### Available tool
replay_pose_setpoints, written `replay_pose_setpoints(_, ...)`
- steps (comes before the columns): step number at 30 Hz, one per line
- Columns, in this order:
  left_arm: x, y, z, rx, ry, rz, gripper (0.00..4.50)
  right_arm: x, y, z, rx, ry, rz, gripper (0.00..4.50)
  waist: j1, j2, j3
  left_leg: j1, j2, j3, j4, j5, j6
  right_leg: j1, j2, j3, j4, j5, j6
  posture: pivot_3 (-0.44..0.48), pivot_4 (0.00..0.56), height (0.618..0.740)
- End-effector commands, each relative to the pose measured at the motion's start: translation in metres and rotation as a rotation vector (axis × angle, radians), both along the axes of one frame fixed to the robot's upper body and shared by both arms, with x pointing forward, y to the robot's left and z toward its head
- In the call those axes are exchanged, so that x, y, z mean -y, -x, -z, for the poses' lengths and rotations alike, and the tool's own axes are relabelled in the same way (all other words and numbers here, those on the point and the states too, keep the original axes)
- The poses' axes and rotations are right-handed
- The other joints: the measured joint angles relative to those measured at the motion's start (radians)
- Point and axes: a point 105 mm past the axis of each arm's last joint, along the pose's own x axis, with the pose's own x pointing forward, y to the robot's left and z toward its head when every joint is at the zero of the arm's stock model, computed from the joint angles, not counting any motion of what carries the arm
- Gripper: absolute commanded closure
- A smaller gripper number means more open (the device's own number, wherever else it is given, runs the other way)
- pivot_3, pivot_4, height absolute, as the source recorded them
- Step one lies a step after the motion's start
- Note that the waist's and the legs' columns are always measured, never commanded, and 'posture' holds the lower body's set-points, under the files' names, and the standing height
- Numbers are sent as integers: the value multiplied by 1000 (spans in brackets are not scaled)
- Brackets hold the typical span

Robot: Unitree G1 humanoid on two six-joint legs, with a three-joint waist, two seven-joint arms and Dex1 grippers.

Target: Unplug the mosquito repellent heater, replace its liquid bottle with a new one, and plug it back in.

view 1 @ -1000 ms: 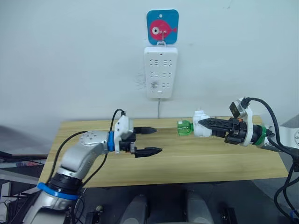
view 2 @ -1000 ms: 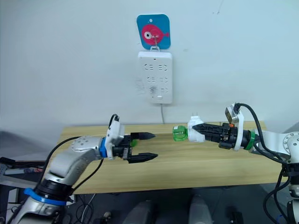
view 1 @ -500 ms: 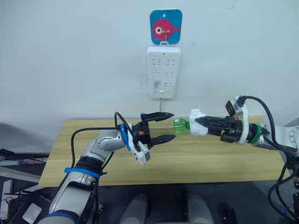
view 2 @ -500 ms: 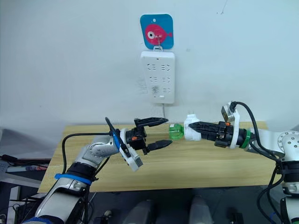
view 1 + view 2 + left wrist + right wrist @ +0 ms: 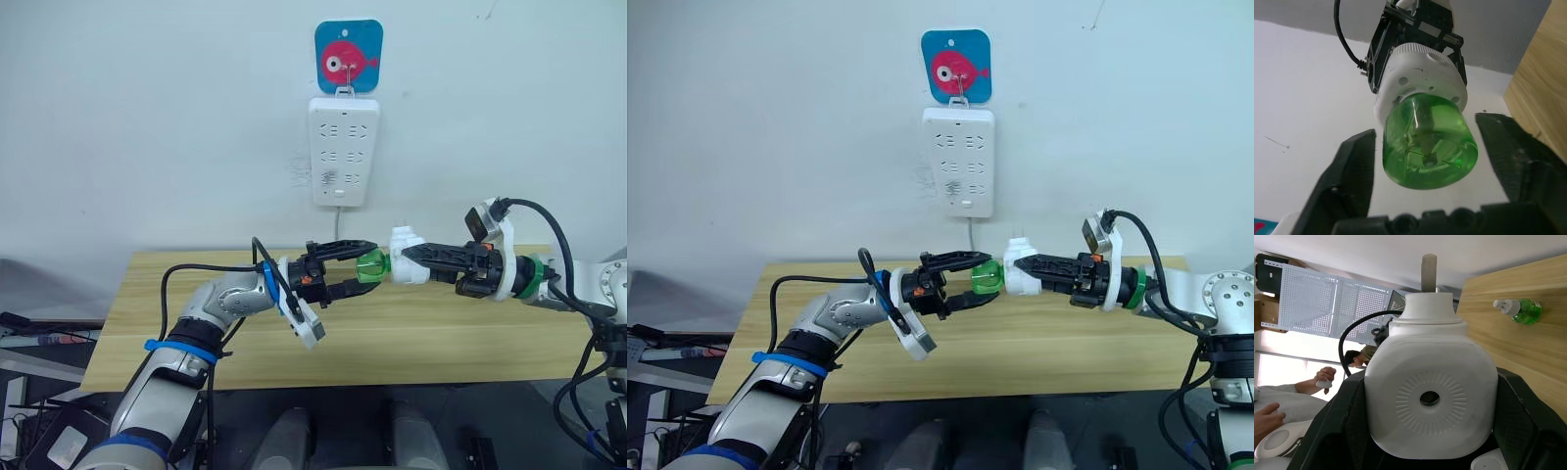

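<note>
Since a second ago, left gripper [image 5: 351, 267] has reached the green bottle [image 5: 371, 266], fingers spread either side. Right gripper [image 5: 416, 260] clamps the heater [image 5: 405, 268] above the table's [image 5: 451, 338] back edge. Left wrist view: bottle between open fingers [image 5: 1354, 171], untouched. Right wrist view: a spare bottle [image 5: 1520, 310] stands on the table. Next, I judge: close, unscrew.

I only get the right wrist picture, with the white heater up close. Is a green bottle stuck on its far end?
Observer: Yes, a green bottle sticks out of the heater toward the left gripper.
Operator: Is that gripper squeezing it?
Observer: No, its fingers sit open either side, with gaps.
Operator: Is the heater plugged in?
Observer: No, the right gripper holds it above the table, away from the power strip on the wall.
</note>
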Motion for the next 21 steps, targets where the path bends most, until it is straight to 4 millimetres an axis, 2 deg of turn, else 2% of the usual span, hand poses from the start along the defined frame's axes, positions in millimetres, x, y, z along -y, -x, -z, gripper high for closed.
replay_pose_setpoints(1,0,1,-1,-1,8,18,2235,-6,8,-11,44,-36,-50,1540,0,0,0,0,0,0,0,0,0,0,0,0,0,0,0,13,235,740)
replay_pose_setpoints(5,1,2,-2,-20,18,41,2235,-5,13,-9,37,-24,-70,1540,-1,0,0,0,0,0,0,0,0,0,0,0,0,0,0,17,236,740)
replay_pose_setpoints(7,3,4,-1,-83,33,64,2235,-4,14,-8,34,-19,-71,1540,-1,0,0,0,0,0,0,0,0,0,0,0,0,0,0,17,236,740)
replay_pose_setpoints(11,5,-2,-8,-429,91,65,2235,-2,17,-6,26,1,-77,1540,-4,1,1,0,2,-1,0,0,0,0,-1,0,0,0,0,14,240,740)
replay_pose_setpoints(13,4,-11,-23,-908,191,107,2235,1,21,-4,16,19,-88,1540,-7,2,2,-1,4,-2,0,0,0,0,-3,0,0,0,0,14,240,740)
replay_pose_setpoints(14,6,-7,-25,-1102,196,161,2235,2,23,-3,13,26,-92,1540,-11,4,3,-2,4,-3,0,0,1,0,-3,0,0,0,0,14,240,740)
replay_pose_setpoints(17,1,1,-26,-1540,174,269,2235,4,27,-1,15,52,-105,1540,-23,6,5,-3,4,-7,1,-1,2,0,-5,0,0,0,0,15,242,740)
replay_pose_setpoints(21,-14,6,-14,-1975,161,353,2235,6,30,2,9,64,-108,1540,-37,7,6,-2,3,-6,0,-1,2,0,-1,-1,0,-1,0,15,235,740)
